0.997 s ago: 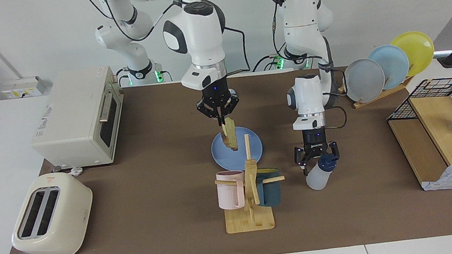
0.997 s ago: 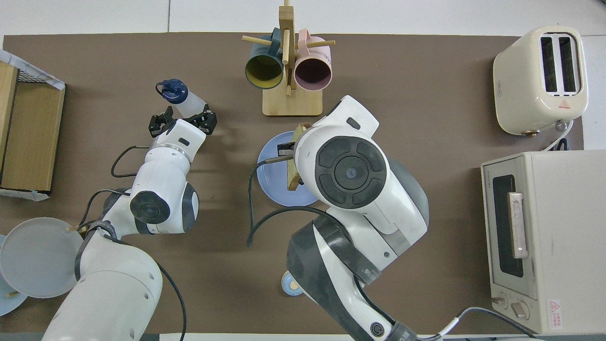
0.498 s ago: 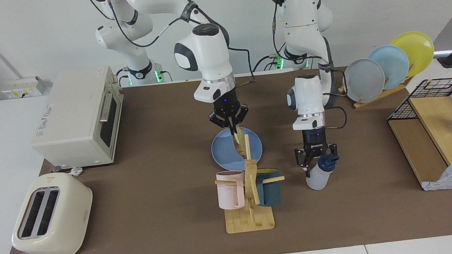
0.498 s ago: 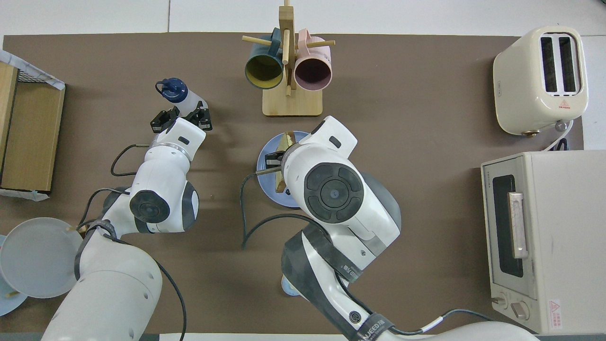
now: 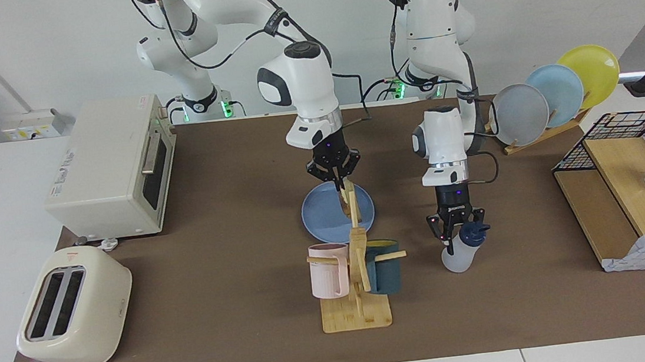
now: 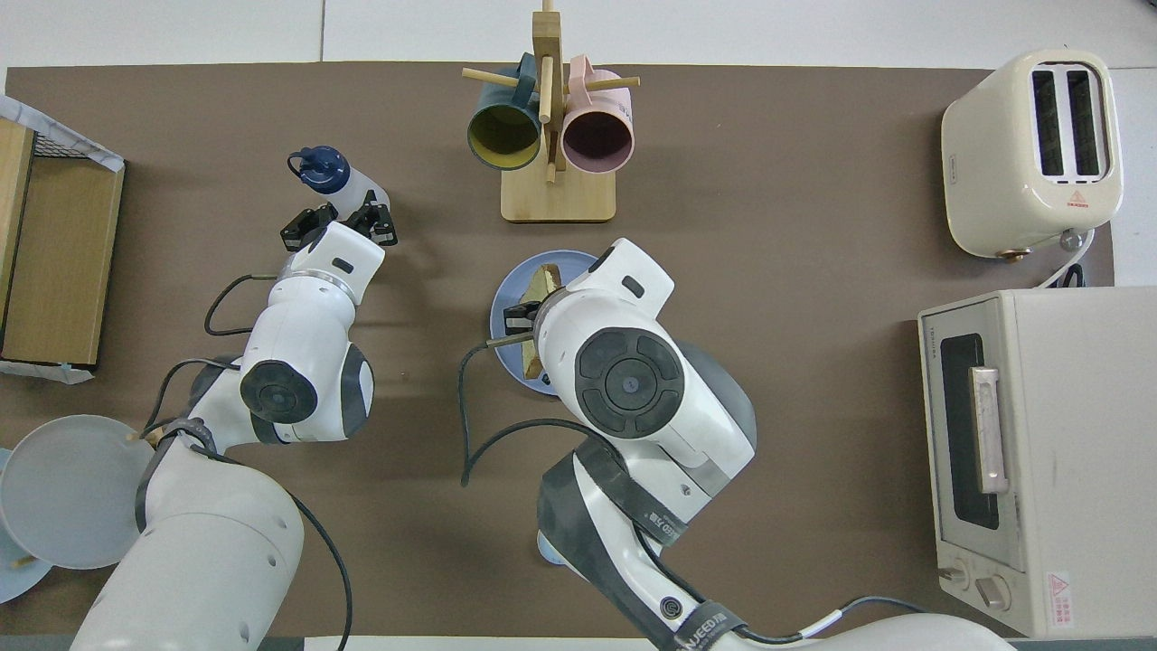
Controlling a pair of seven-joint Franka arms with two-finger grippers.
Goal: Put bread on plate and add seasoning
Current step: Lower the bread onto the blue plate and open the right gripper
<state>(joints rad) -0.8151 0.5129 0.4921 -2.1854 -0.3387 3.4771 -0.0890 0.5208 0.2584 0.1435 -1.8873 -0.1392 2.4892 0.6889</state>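
Note:
The bread hangs on edge from my right gripper, which is shut on its top. Its lower edge is down at the round blue plate. In the overhead view the bread shows over the plate, beside the right wrist. The seasoning, a translucent bottle with a navy cap, stands slightly tilted toward the left arm's end of the table, beside the plate. My left gripper points down, closing on the bottle just under its cap. From above, the left gripper covers the lower part of the seasoning.
A wooden mug rack with a pink and a teal mug stands just farther from the robots than the plate. A cream toaster and a toaster oven are at the right arm's end. A plate rack and a wire-and-wood shelf are at the left arm's end.
My right gripper has come down, lowering the bread to the plate. My left gripper is closing from open onto the seasoning bottle, which shifted slightly.

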